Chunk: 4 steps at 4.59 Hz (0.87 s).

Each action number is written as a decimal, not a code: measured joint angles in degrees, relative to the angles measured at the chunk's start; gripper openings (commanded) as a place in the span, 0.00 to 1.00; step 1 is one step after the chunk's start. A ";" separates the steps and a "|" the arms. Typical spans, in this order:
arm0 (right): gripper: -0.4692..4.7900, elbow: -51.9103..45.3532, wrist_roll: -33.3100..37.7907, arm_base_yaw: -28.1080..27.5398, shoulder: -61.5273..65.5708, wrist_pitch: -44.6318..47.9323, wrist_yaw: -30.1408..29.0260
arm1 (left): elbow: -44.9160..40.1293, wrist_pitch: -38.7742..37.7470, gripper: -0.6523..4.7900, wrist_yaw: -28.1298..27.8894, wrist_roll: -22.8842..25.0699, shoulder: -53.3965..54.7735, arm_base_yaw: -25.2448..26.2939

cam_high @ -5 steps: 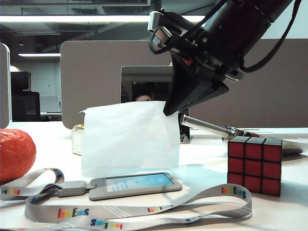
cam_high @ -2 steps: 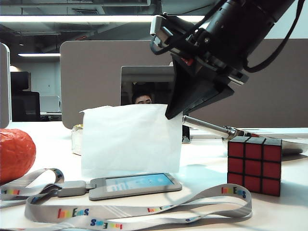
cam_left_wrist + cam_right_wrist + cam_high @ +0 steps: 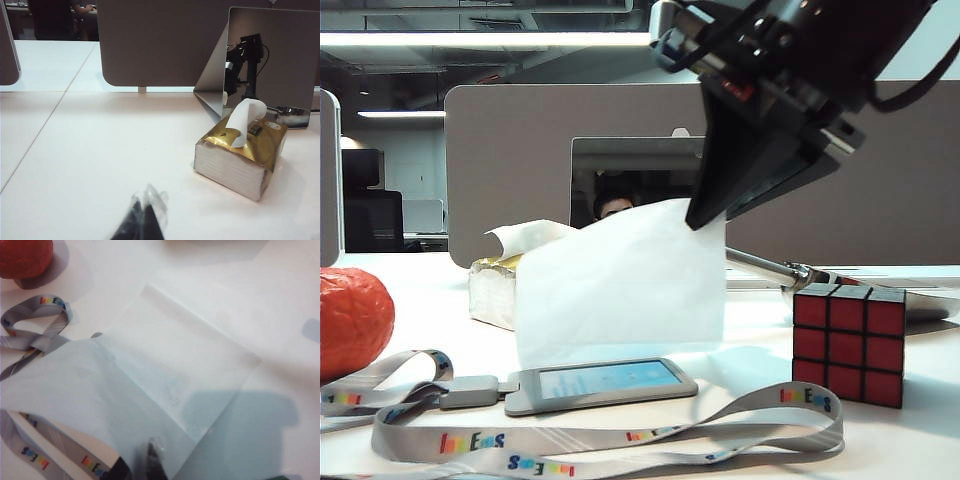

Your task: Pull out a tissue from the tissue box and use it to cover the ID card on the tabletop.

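Your right gripper (image 3: pixel 705 215) is pinched narrow on the tissue's (image 3: pixel 620 285) top corner — sheet hangs just behind the ID card (image 3: pixel 600 383), lower edge touching the table. Tissue box (image 3: pixel 241 154) sits further back. Left gripper (image 3: pixel 142 220) hovers low over bare table — fingers together, holding nothing.

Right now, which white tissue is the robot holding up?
The big flat tissue, pinched at its top corner by the right gripper. The small curled tuft only pokes out of the gold tissue box.
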 measured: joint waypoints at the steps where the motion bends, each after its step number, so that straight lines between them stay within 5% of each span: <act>1: 0.19 0.04 0.04 0.02 -0.37 -2.32 -0.24 | 0.00 -0.02 0.11 0.00 0.00 0.00 0.00; 2: 0.26 0.02 0.15 0.13 -0.37 -5.18 -0.81 | 0.00 0.00 0.11 0.00 0.00 0.00 0.00; 4: 0.57 0.00 0.17 0.13 -0.37 -4.81 -6.58 | 0.00 0.00 0.11 0.00 -0.02 0.00 0.00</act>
